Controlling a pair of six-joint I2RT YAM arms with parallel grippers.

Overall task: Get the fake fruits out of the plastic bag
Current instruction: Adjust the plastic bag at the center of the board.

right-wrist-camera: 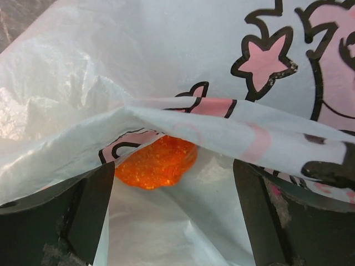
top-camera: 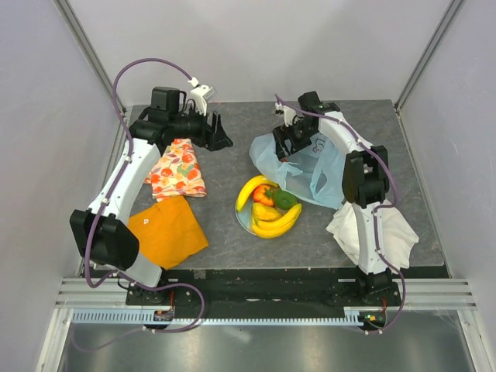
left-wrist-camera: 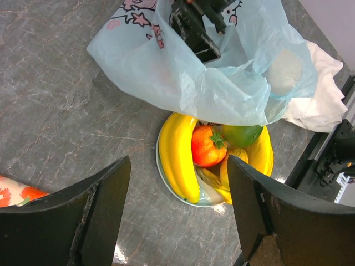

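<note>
The light-blue plastic bag (top-camera: 304, 177) lies at the back right of the table, its pink print showing in the right wrist view (right-wrist-camera: 166, 55). My right gripper (top-camera: 285, 144) is open at the bag's mouth (right-wrist-camera: 172, 221), with an orange fake fruit (right-wrist-camera: 155, 162) just ahead, half under a fold of film. Yellow bananas (top-camera: 252, 192), a red fruit (top-camera: 265, 195) and a green fruit (top-camera: 284, 200) lie on a pale plate (top-camera: 242, 221) beside the bag. My left gripper (top-camera: 221, 133) hangs open and empty above the table (left-wrist-camera: 177, 221), looking down at the plate (left-wrist-camera: 206, 201) and bag (left-wrist-camera: 166, 72).
A fruit-patterned cloth (top-camera: 178, 169) and an orange cloth (top-camera: 167, 229) lie under the left arm. A white cloth (top-camera: 376, 232) is draped by the right arm's base. Grey walls and a metal frame close in the table.
</note>
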